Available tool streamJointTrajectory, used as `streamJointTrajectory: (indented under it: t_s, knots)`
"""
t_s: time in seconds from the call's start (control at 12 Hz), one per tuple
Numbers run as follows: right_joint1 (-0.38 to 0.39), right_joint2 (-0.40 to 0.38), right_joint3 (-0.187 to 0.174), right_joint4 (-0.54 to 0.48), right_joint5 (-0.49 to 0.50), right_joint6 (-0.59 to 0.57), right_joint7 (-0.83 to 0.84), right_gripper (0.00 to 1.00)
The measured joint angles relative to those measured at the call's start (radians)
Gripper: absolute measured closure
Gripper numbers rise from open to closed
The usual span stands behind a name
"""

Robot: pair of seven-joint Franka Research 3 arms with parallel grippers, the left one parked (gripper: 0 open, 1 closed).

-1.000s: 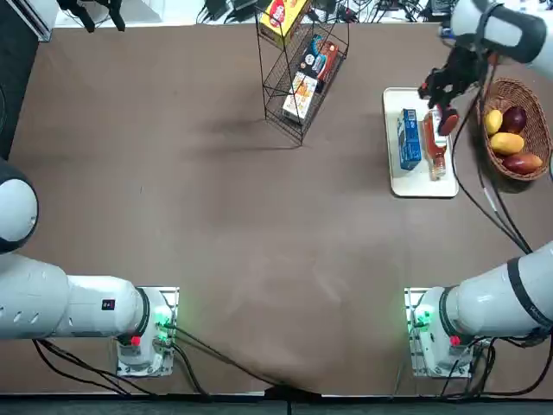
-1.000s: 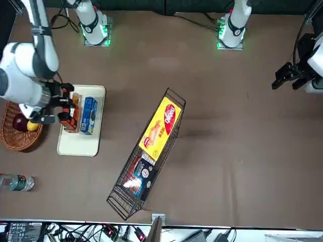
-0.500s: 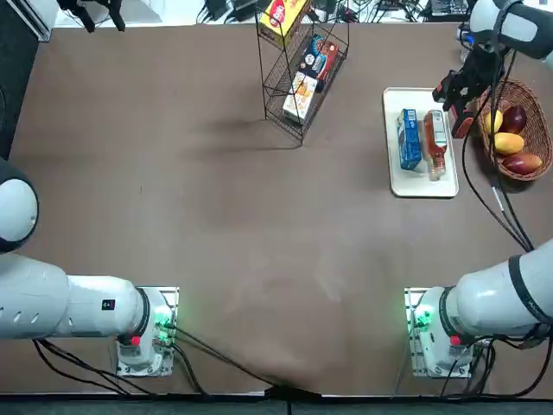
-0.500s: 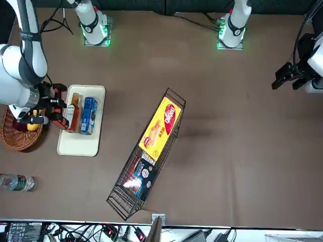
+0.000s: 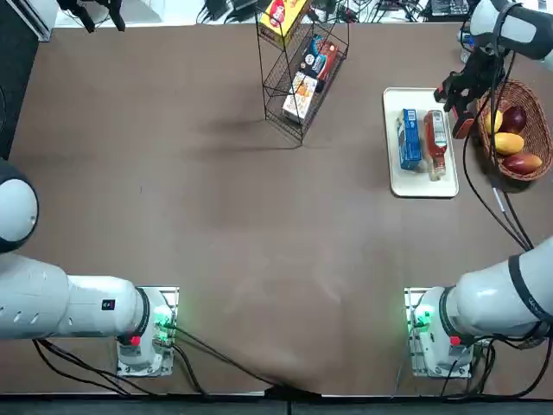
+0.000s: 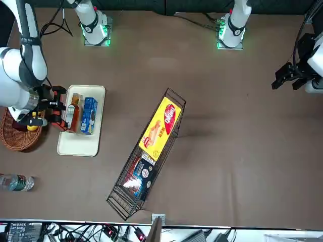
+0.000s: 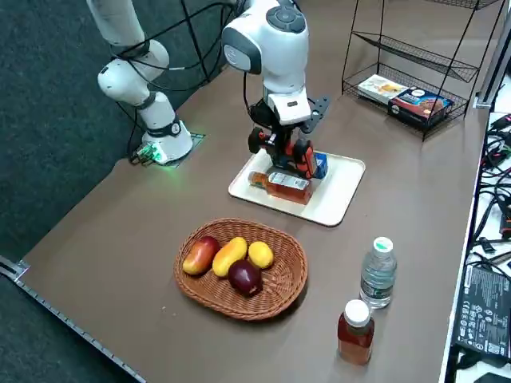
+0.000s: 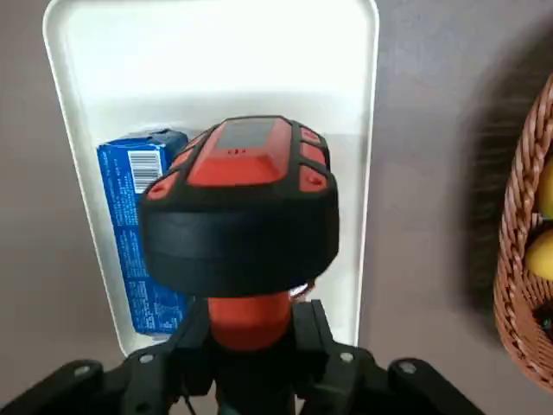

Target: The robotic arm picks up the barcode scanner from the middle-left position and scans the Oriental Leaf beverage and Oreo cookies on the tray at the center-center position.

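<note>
My right gripper (image 5: 459, 102) is shut on the barcode scanner (image 8: 241, 208), whose orange-red handle sits between the fingers with the black head facing down. It hovers over the tray's (image 5: 421, 183) edge on the basket side. On the white tray lie the blue Oreo cookies (image 5: 409, 138) and, beside them, the Oriental Leaf beverage (image 5: 435, 143) on its side. In the right side view the scanner (image 7: 292, 153) hangs just above the bottle (image 7: 279, 185) and the Oreo pack (image 7: 318, 166). In the wrist view the Oreo pack (image 8: 136, 251) shows past the scanner head; the bottle is hidden.
A wicker basket (image 5: 537, 121) of fruit sits close to the tray, right beside the gripper. A wire rack (image 5: 302, 73) with boxes stands at the back centre. A clear bottle (image 7: 377, 271) and a reddish bottle (image 7: 354, 331) stand near the table's right edge.
Over the last second my right gripper carried the scanner from above the bottle toward the basket side of the tray. It has barely moved in the last half second.
</note>
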Motion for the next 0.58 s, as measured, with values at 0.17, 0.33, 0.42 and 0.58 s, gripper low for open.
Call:
streamJointTrajectory:
  t_s: [0.17,0.33,0.42,0.58]
  knots:
    - [-0.002,0.004,0.000,0.000,0.000,0.010,-0.001,0.57]
    - [-0.004,0.006,0.000,0.000,-0.001,0.013,-0.007,0.57]
    - [-0.007,0.008,0.000,0.000,-0.001,0.010,-0.024,0.57]
    - [-0.007,0.008,0.000,0.000,-0.001,-0.008,-0.028,0.57]
